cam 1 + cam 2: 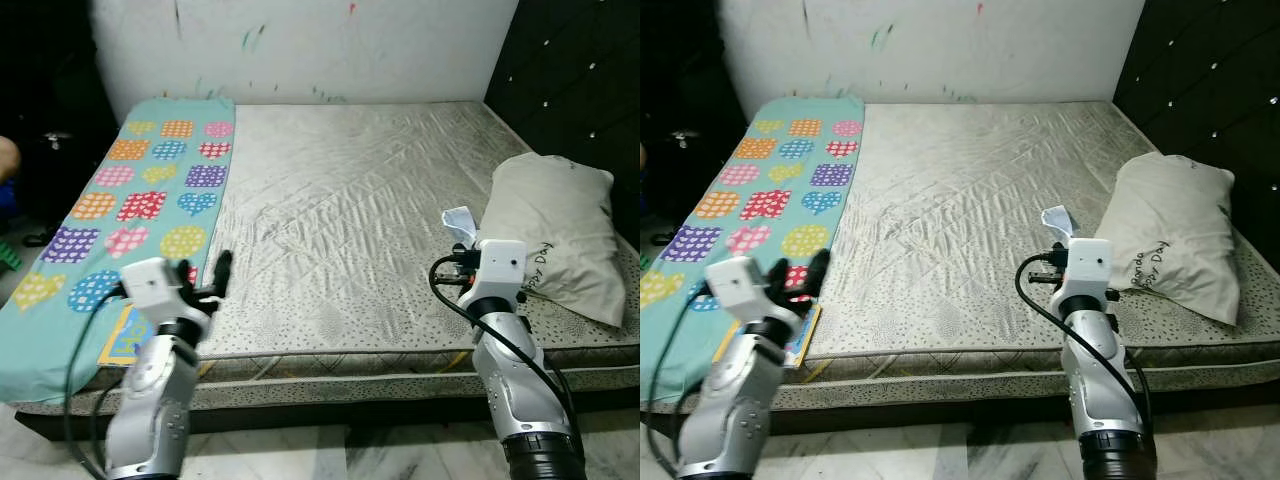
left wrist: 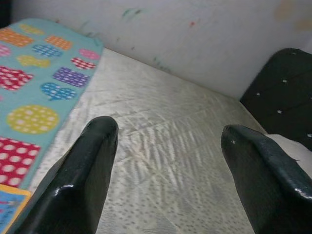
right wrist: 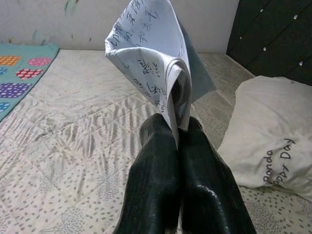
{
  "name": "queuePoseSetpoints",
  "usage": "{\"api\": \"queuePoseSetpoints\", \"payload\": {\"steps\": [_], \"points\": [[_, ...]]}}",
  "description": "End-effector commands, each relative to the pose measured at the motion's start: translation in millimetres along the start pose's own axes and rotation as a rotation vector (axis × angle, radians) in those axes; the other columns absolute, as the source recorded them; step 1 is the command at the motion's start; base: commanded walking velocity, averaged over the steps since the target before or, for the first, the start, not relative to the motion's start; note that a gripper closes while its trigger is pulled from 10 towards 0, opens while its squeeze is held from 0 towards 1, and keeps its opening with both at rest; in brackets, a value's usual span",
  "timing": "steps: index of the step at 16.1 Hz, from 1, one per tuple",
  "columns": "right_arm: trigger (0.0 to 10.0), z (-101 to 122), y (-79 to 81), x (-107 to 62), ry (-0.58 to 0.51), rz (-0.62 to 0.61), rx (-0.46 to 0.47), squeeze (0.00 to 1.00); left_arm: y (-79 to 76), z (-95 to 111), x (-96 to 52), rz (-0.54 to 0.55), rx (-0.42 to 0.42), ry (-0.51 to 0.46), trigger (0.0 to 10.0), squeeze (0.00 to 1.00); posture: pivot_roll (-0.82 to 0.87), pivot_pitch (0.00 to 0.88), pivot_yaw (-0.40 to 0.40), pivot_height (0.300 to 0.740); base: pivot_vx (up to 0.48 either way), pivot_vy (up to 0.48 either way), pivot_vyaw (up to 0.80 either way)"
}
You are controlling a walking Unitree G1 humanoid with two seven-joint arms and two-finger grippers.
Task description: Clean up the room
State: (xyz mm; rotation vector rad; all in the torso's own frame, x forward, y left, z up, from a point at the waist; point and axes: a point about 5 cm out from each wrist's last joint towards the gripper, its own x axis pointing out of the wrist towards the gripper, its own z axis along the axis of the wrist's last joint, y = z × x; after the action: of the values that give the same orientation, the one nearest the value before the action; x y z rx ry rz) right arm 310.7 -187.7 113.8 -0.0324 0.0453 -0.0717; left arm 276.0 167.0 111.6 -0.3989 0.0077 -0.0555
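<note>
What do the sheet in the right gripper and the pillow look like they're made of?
Sheet: thin white paper, judging by its creased folds and handwriting, pinched in the right gripper. Pillow: probably soft matte fabric, wrinkled, cream, with printed lettering.

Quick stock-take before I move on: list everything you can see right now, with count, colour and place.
mattress: one, grey-beige quilted, bare, against the wall.
mat: one, teal with coloured shapes, along the mattress's left side.
pillow: one, off-white with lettering, right side by the dark headboard.
booklet: one, yellow and blue, near left edge.
paper: one folded, white with writing, held.
left gripper: jaws open, above the mattress.
right gripper: jaws shut on the paper.
</note>
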Motion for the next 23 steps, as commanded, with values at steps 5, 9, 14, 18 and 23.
{"api": "queuePoseSetpoints", "payload": {"steps": [5, 9, 14, 18, 23], "points": [[10.0, 3.6, 0.6, 0.5, -0.017, 0.002, 0.003, 0.0, -1.8, 4.1, -1.3, -0.027, 0.005, -0.01, 10.0, 0.0, -0.05, 0.0, 0.01, 0.74, 0.339, 0.0, 0.0], [10.0, 2.4, 0.6, -1.0, -0.014, 0.002, 0.007, 0.0, -1.6, 3.9, -2.0, -0.029, 0.006, -0.005, 10.0, 0.0, -0.04, 0.0, 0.012, 0.74, 0.36, 0.0, 0.0], [10.0, 2.1, 1.0, -0.7, -0.014, 0.001, 0.006, 0.0, 0.2, 2.7, -1.8, -0.013, 0.019, 0.009, 10.0, 0.0, -0.04, 0.0, 0.014, 0.74, 0.279, 0.0, 0.0], [10.0, 1.9, -0.4, -0.4, -0.015, -0.001, -0.001, 0.0, 4.7, 2.5, -0.7, 0.033, 0.02, 0.009, 10.0, 0.0, -0.04, 0.0, 0.017, 0.74, 0.0, 0.0, 0.0], [10.0, 2.8, 1.7, -4.9, -0.03, 0.042, -0.02, 0.0, 6.1, 10.6, -3.2, 0.032, 0.027, -0.019, 10.0, 0.0, -0.04, 0.0, 0.019, 0.74, 0.0, 0.27, 0.0]]}}
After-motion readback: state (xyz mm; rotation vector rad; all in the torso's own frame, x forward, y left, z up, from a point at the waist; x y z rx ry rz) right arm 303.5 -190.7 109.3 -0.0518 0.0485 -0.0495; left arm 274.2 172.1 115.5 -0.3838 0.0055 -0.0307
